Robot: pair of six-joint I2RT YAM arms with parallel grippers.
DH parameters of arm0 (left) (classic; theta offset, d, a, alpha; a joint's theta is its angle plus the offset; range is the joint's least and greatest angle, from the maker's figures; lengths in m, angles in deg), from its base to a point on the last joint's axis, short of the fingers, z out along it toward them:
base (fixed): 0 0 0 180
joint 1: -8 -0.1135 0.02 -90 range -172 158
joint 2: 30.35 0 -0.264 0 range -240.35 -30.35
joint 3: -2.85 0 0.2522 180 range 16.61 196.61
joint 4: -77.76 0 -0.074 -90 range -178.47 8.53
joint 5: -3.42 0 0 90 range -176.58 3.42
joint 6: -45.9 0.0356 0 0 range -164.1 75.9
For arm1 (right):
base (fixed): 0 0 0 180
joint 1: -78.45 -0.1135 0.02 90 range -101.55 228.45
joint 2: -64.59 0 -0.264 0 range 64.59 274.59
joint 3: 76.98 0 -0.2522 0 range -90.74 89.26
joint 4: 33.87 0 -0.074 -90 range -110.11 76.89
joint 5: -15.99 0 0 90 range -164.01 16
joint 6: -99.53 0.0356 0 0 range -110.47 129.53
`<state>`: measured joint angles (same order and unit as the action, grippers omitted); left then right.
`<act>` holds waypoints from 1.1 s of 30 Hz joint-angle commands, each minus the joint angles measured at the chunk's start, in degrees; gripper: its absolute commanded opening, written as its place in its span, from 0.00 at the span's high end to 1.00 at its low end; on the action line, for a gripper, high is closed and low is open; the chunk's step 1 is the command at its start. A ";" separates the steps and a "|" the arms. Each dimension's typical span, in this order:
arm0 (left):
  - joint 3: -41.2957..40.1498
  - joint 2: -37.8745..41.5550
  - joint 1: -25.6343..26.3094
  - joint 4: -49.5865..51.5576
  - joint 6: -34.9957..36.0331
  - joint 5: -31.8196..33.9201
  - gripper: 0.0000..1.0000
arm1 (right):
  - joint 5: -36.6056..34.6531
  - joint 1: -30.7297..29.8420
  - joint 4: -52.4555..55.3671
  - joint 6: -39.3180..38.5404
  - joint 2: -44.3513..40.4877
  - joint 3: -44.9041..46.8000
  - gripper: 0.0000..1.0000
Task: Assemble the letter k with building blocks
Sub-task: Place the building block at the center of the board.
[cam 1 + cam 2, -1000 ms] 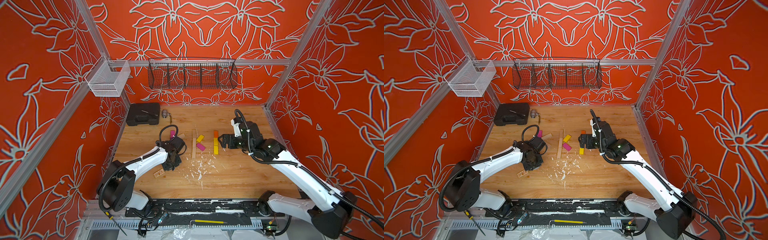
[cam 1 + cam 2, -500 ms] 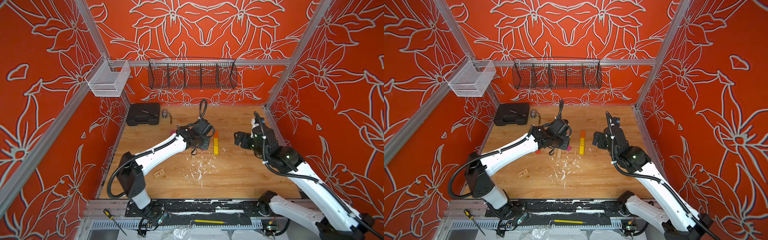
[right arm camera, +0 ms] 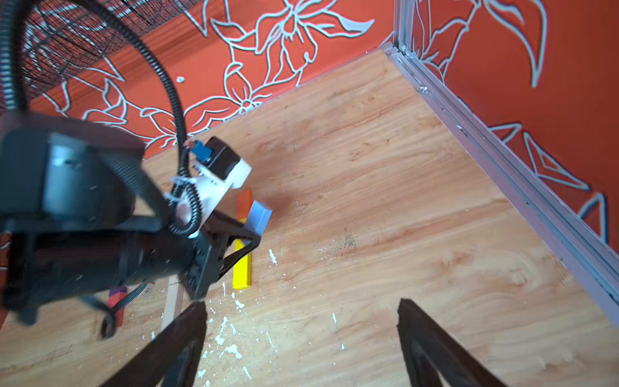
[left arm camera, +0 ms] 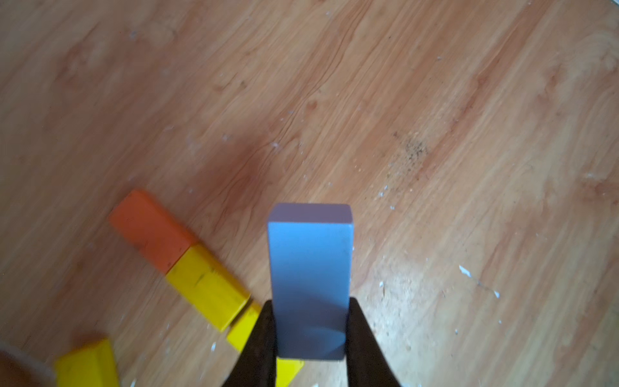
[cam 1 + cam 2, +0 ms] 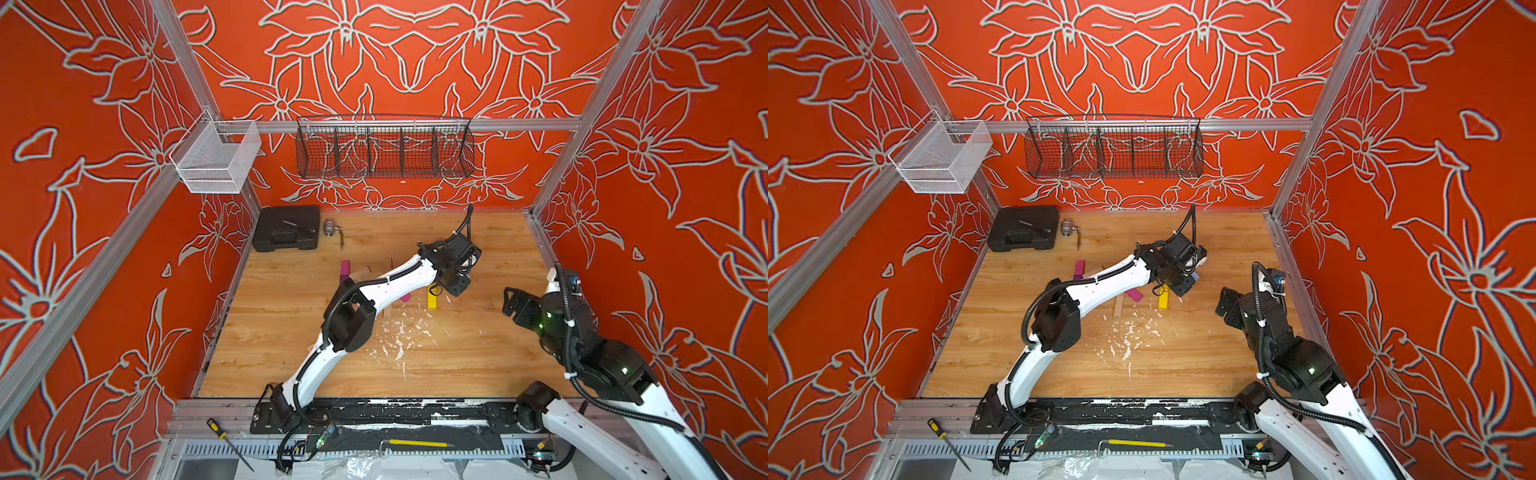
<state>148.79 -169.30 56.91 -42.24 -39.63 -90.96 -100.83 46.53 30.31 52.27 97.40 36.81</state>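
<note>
Tabletop of pale wood-grain laminate [image 5: 291, 332] floors a cell walled in orange-red panels with white flower outlines [image 5: 415, 62]. A black wire basket [image 5: 384, 149] hangs on the back wall and a white mesh basket [image 5: 216, 162] at the left corner. A black plastic case [image 5: 286, 228] lies at the back left of the board. White flecks [image 5: 399, 336] litter the middle.

The left gripper [image 4: 311, 303] is clamped across the narrow width of a light blue flat wooden plank [image 4: 310, 268], holding it by one end. The plank's long axis runs straight out along the fingers, its free end pointing away from the wrist. It hangs over the centre-right of the table, just beside a line of planks lying flat and running front to back. In that line an orange plank [image 4: 150, 228] lies end to end with a yellow plank [image 4: 207, 288], and a second yellow plank [image 4: 248, 326] follows, partly hidden behind a finger. In the right wrist view the blue plank looks clear of the board, though blur makes that uncertain. A magenta plank [image 5: 345, 270] and a plain wooden plank [image 5: 387, 309] show farther left in both top views.

The right gripper [image 3: 301, 303] stands near the right edge, its jaws wide apart with nothing between them.
</note>
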 commanded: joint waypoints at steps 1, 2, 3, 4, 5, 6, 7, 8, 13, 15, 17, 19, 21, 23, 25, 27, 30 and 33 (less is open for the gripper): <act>9.31 -6.02 0.33 6.77 4.32 -2.37 0.80 | -1.13 0.17 2.85 2.68 -1.19 0.98 0.10; 10.48 -7.64 0.40 7.10 4.52 -2.55 0.80 | -1.03 0.17 2.72 2.67 -1.27 1.08 0.09; 11.27 -8.73 0.41 6.71 4.52 -2.33 0.80 | -0.95 0.17 2.59 2.70 -1.27 1.27 0.09; 11.45 -9.46 0.31 6.16 4.33 -2.29 0.79 | -0.92 0.11 2.45 2.57 -1.21 1.29 0.09; 11.35 -9.81 0.36 5.54 4.23 -2.36 0.79 | -0.90 0.10 2.33 2.50 -1.19 1.29 0.09; 11.07 -10.22 0.31 4.91 4.08 -2.18 0.78 | -0.85 0.10 2.17 2.51 -1.07 1.29 0.09; 10.94 -10.51 0.31 4.53 3.97 -2.00 0.78 | -0.86 0.10 2.07 2.43 -0.91 1.29 0.09; 10.95 -10.87 0.36 4.04 3.88 -1.65 0.77 | -0.77 0.08 2.01 2.38 -0.80 1.21 0.09; 11.28 -12.41 0.34 2.81 3.88 -1.83 0.71 | -0.51 0.15 1.87 2.51 -0.78 1.29 0.09; 11.40 -13.12 0.28 2.71 3.88 -1.66 0.69 | -0.44 0.15 1.97 2.65 -1.07 1.38 0.10; 11.54 -13.60 0.34 2.80 3.84 -1.35 0.68 | -0.44 0.10 2.29 2.79 -1.27 1.47 0.10; 11.52 -13.95 0.32 2.61 3.43 -1.36 0.67 | -0.46 0.13 2.32 3.07 -1.45 1.64 0.09; 11.58 -13.97 0.32 2.31 3.07 -1.92 0.65 | -0.18 0.12 2.23 3.17 -1.52 1.82 0.10; 11.66 -13.97 0.31 2.02 2.69 -2.27 0.58 | 0.01 0.11 2.16 3.22 -1.28 1.73 0.09; 11.64 -13.67 0.36 1.94 2.71 -2.50 0.51 | 0.12 0.13 2.23 3.19 -1.12 1.51 0.10; 11.61 -12.93 0.31 1.97 2.83 -2.26 0.51 | 0.11 0.11 2.36 3.21 -1.05 1.14 0.10; 10.59 -9.95 0.32 1.31 2.16 -3.29 0.51 | 0.19 0.17 2.07 3.45 -0.81 1.00 0.09; 4.25 -3.35 0.24 -3.45 0.21 -4.05 0.51 | 0.66 0.17 2.10 3.95 0.80 0.48 0.09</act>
<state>156.42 -180.17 57.08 -42.08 -38.02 -93.39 -100.48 46.53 31.53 54.37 96.86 37.73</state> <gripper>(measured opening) 0.487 0.906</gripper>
